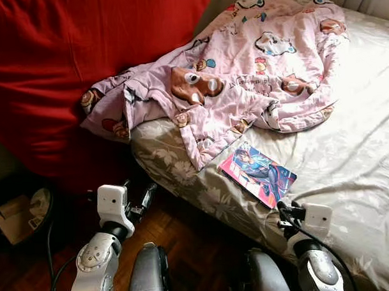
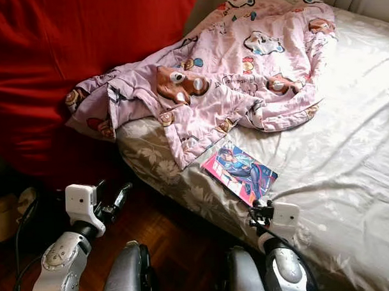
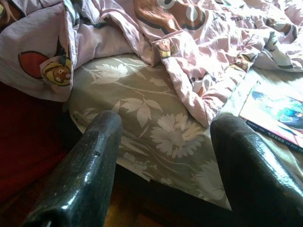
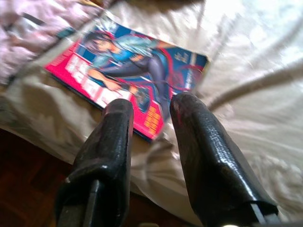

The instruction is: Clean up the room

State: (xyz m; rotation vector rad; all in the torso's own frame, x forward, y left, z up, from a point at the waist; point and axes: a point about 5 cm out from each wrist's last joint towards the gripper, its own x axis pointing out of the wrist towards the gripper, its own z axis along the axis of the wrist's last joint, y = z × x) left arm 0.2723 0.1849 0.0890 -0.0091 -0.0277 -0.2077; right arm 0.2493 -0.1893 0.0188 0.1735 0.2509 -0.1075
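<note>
Bed (image 1: 348, 146) in floral sheet, wooden floor (image 1: 185, 238), red drape (image 1: 57, 67). Comic book (image 1: 258, 173) flat near bed edge beside pink quilt (image 1: 243, 73), long axis diagonal. Right tool (image 4: 150, 106) open near it; left tool (image 3: 163, 146) open.

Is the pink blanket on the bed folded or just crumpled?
Crumpled: the pink blanket lies bunched in loose folds across the bed, one corner hanging over the edge.

A comic (image 4: 137, 80) lies flat on the pale sheet (image 4: 251, 94), upper centre of the frame. The right gripper (image 4: 151, 113) fills the lower half, its black fingers (image 4: 208, 161) slightly parted, tips at the comic's near edge. Dark floor (image 4: 28, 184) lower left.
</note>
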